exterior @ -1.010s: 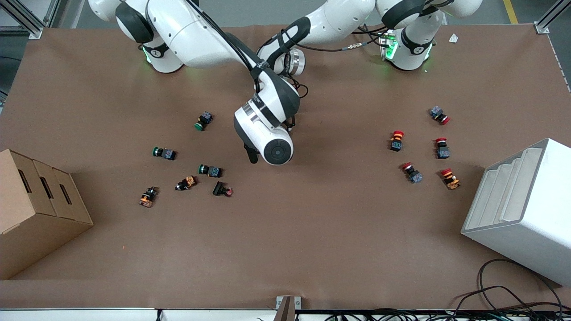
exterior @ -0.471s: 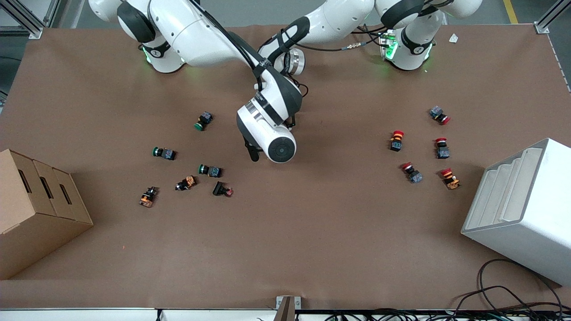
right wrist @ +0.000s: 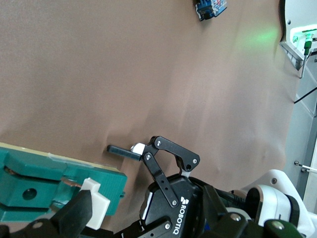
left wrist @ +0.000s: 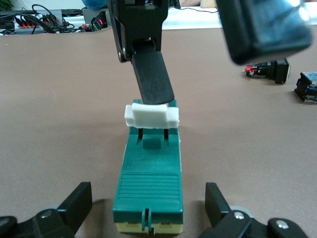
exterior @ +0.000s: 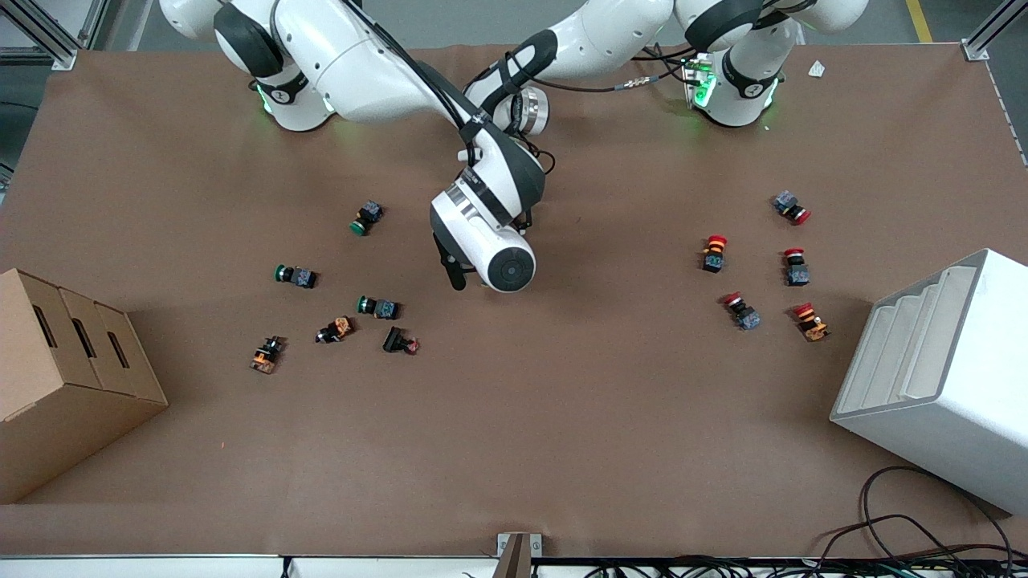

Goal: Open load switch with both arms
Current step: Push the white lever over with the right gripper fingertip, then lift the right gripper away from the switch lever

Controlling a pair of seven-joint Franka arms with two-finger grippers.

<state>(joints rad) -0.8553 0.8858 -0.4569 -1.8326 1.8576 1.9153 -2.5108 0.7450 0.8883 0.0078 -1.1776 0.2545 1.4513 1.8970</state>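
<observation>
Since the right gripper (exterior: 464, 271), spread open, edged toward the left arm's end this past second, one finger now meets the white lever (left wrist: 151, 115) of the load switch (left wrist: 148, 193), mid-tabletop (exterior: 562, 417) between the released left gripper (left wrist: 148, 210) fingers; prying looks imminent.

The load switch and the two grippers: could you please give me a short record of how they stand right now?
load switch: green, lying flat on the brown table
white lever: at the switch's end turned away from the left wrist camera
left gripper: open, low, fingers on either side of the switch, gaps showing
right gripper: open, above the lever end, one finger meeting the lever
push-buttons: on the table, apart from the switch
</observation>
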